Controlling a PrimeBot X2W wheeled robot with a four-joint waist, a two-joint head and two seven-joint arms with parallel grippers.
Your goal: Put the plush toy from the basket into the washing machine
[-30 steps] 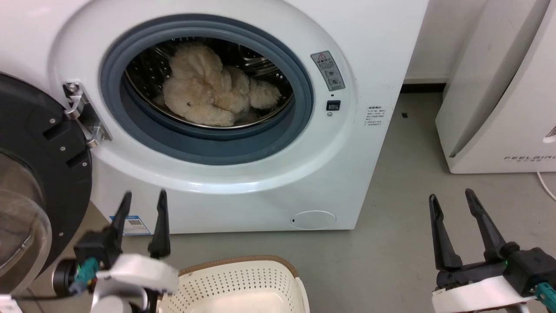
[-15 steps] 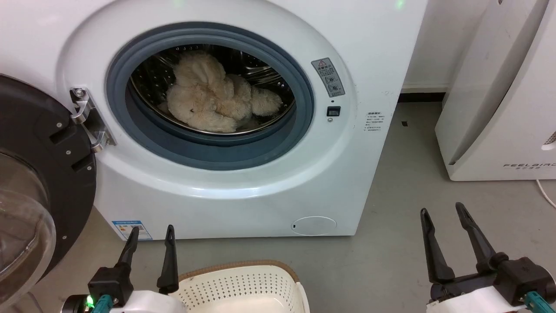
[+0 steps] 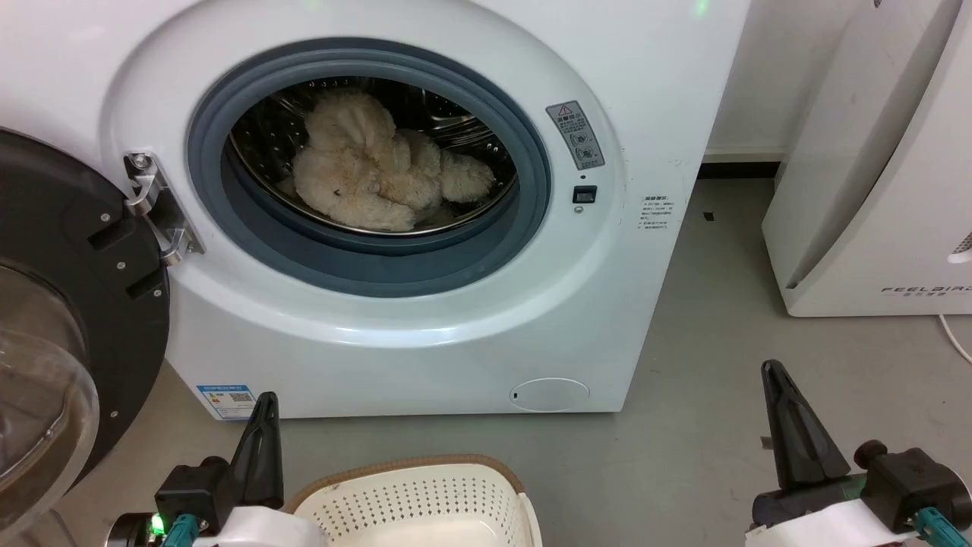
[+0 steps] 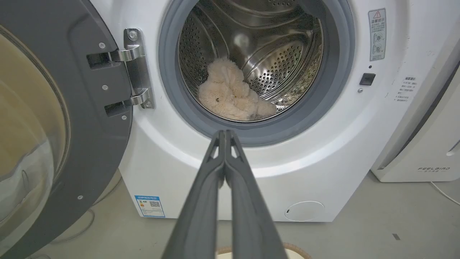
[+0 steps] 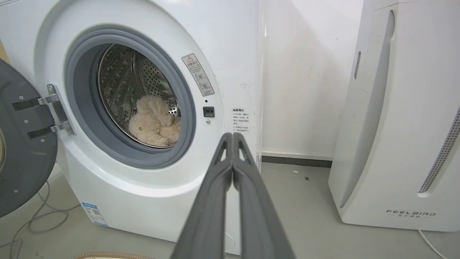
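Grey floor (image 3: 721, 304); white washing machine (image 3: 425, 327), shaggy plush toy (image 3: 364, 182) in perforated steel drum (image 4: 280, 64).

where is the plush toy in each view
Head view: plush toy upper centre-left, inside the drum.
Left wrist view: plush toy near centre, low in the drum.
Right wrist view: plush toy left of centre, low in the drum.
Shared landmark: warning sticker right of the drum.
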